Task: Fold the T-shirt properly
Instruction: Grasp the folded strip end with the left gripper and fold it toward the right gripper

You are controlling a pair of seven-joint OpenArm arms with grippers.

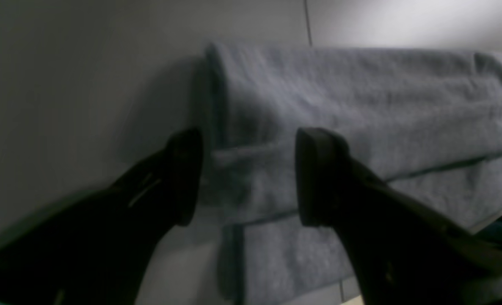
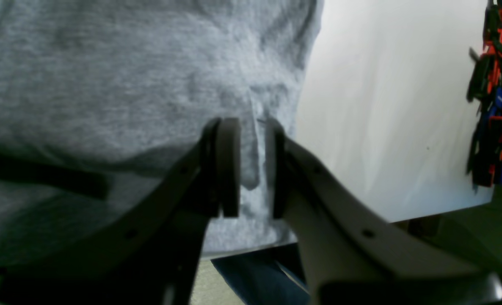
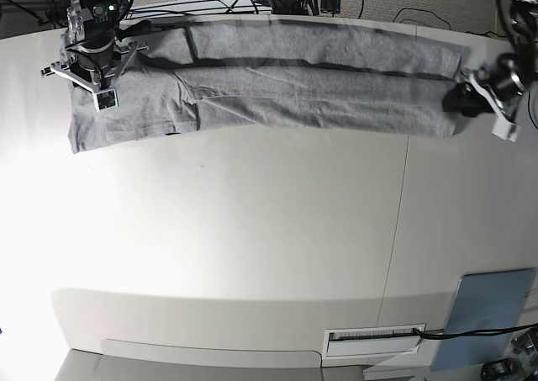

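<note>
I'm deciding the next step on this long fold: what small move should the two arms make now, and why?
Probably move the left gripper inward over its end of the shirt to grip it, and keep the right arm still. The T-shirt lies as a long folded band on the table. The left gripper stands open at one end, gripping nothing. The right gripper has a narrow gap around a small ridge of cloth, seemingly without pinching it, so pulling sideways could drag the fold.
</note>
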